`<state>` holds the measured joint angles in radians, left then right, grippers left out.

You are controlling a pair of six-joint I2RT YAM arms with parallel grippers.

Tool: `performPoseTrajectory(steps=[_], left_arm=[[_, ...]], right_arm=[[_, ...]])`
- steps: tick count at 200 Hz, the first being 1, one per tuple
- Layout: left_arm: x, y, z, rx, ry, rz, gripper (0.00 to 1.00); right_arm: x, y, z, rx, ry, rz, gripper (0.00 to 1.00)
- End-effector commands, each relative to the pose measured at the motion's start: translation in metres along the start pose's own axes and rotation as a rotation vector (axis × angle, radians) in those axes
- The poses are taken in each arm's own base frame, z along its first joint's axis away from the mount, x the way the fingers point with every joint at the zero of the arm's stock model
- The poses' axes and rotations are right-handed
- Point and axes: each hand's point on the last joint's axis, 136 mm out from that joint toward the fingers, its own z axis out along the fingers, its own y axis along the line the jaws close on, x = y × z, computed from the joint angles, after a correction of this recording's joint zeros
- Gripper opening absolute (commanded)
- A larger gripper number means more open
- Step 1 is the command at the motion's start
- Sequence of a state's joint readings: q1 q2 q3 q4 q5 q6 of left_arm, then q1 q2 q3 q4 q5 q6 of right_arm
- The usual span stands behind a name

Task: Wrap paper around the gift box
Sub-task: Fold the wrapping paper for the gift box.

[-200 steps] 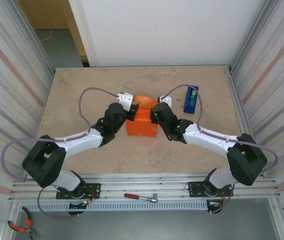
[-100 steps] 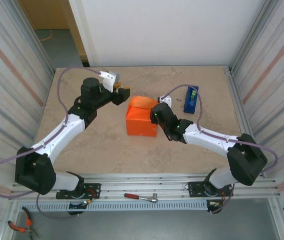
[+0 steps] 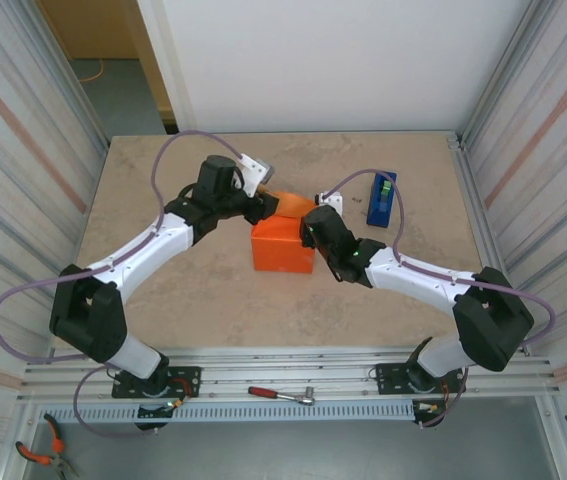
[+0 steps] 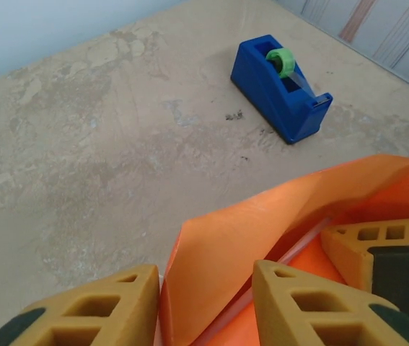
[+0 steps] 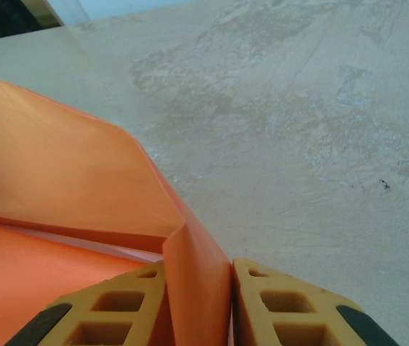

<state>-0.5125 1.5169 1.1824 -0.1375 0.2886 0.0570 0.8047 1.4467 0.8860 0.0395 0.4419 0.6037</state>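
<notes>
there, paper (image 5: 81,173) (orange) sits pinched inside the right end effector (image 5: 198,288).

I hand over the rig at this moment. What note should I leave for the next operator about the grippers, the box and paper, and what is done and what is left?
Left gripper: open, jaws astride the raised far flap of the paper.
Right gripper: part open, holding a fold of the paper at that same end.
Box: mid-table, hidden under the paper.
Tape dispenser: stands apart, to the right.
Done: the paper covers the top and near sides.
Left: probably fold the far end flat and tape it; no tape is visible on the paper.
</notes>
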Motion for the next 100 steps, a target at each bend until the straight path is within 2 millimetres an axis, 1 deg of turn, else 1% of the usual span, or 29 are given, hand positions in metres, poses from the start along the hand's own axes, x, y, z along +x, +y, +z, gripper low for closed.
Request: performPoseTrajectory(steps=[1, 27, 42, 67, 86, 100], left_arm=[[-0.009, 0.009, -0.006, -0.059, -0.041, 0.021, 0.33], [-0.006, 0.01, -0.006, -0.073, -0.045, 0.02, 0.15], [-0.007, 0.009, -0.008, -0.066, -0.059, 0.019, 0.0], [-0.015, 0.004, -0.017, -0.061, -0.13, 0.023, 0.0], [-0.025, 0.001, -0.032, -0.064, -0.225, 0.022, 0.0], [-0.033, -0.002, -0.048, -0.074, -0.318, 0.028, 0.0]], right_arm=[[0.045, -0.024, 0.003, 0.08, 0.135, -0.056, 0.25], [0.045, -0.024, 0.003, 0.08, 0.135, -0.056, 0.26], [0.044, -0.024, 0.003, 0.083, 0.135, -0.056, 0.25], [0.045, -0.024, 0.004, 0.083, 0.137, -0.054, 0.26], [0.045, -0.025, 0.004, 0.084, 0.139, -0.053, 0.26], [0.046, -0.024, 0.004, 0.083, 0.139, -0.052, 0.26]])
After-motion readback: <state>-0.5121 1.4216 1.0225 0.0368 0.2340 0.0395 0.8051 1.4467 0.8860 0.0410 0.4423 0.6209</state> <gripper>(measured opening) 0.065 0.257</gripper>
